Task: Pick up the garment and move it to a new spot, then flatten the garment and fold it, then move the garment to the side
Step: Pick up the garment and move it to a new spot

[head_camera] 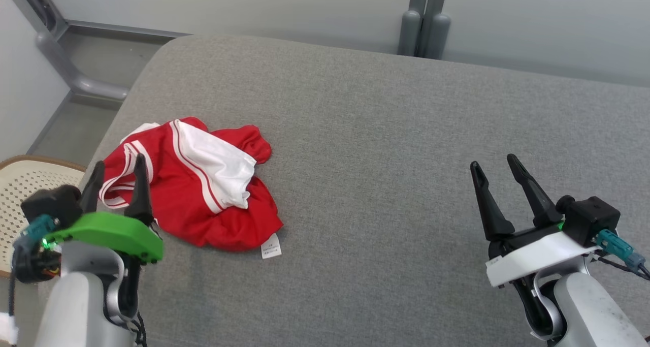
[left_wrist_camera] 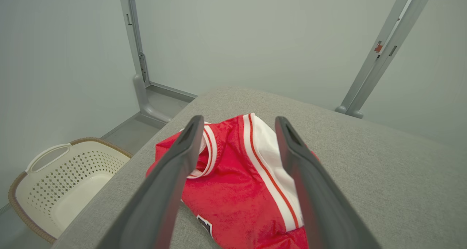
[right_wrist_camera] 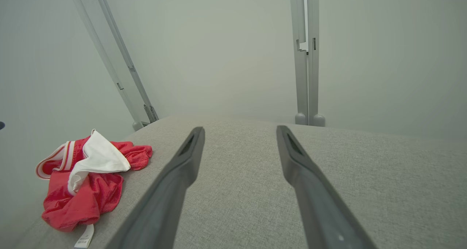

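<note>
Both arms sit low with the fingers pointing forward over the table [head_camera: 386, 133]. The left pincer [head_camera: 119, 160] is wide open and empty, and the garment [head_camera: 203, 194] lies just ahead of its tips, a bit to its right. The right pincer [head_camera: 493, 161] is open and empty too, with the garment well off to its left. The garment's a crumpled red heap with a white panel on top, striped trim, and a tag [head_camera: 270, 246] poking out.

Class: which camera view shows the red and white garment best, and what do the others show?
Head view: almost the whole crumpled garment, seen from above. The left wrist view has it close but cropped and partly behind the fingers of the left end effector; the right wrist view, small and side-on.
</note>
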